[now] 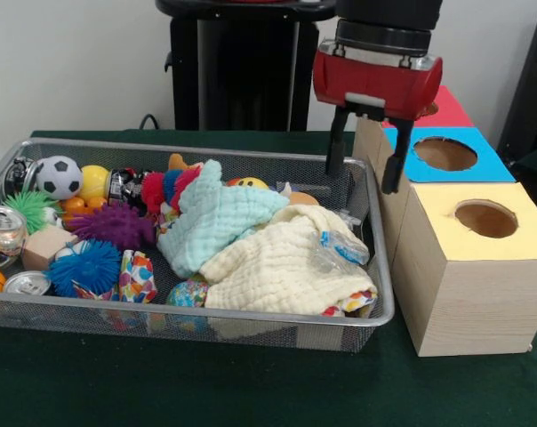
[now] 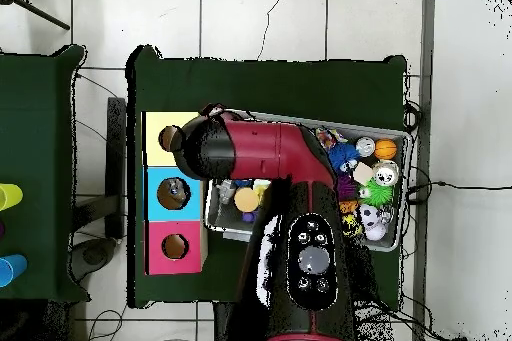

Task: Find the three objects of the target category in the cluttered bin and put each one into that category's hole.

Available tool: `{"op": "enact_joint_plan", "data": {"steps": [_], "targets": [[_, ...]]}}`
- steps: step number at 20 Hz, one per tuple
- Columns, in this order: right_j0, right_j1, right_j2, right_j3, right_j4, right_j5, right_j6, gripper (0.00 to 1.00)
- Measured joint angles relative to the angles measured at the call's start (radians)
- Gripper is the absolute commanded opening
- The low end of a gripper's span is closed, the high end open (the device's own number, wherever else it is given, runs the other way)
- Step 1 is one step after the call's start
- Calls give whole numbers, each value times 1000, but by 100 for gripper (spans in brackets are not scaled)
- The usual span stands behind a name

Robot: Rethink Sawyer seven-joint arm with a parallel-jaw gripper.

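The silver wire-mesh basket (image 1: 251, 318) lies on the green table and is full of toys and cloths; it also shows in the overhead view (image 2: 398, 242). One crushed clear bottle with a blue label (image 1: 341, 250) lies on a pale yellow cloth (image 1: 268, 271) at the basket's right end. Another clear bottle shows behind the cloth. My gripper (image 1: 363, 178) is open and empty. It hangs above the basket's far right corner, next to the boxes. In the overhead view the arm (image 2: 260, 152) hides the gripper and much of the basket's right half.
Three wooden boxes with round holes stand right of the basket: yellow top (image 1: 486, 218), blue top (image 1: 446, 153), red top (image 1: 446, 108). A mint cloth (image 1: 215, 218), spiky balls (image 1: 116, 224), a soccer ball (image 1: 60, 176) and silver cans (image 1: 2, 233) fill the basket.
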Motion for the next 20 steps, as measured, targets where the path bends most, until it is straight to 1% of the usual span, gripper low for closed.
{"op": "enact_joint_plan", "data": {"steps": [4,10,11,16,17,19,20], "targets": [[2,9,-18,3,1,0,0,100],[19,19,-74,13,15,0,0,100],[26,25,-94,17,26,0,0,100],[56,38,-143,31,70,-7,10,100],[77,45,-165,41,98,-23,28,100],[86,49,-174,48,114,-34,40,100],[100,54,-183,62,139,-56,61,100]]}}
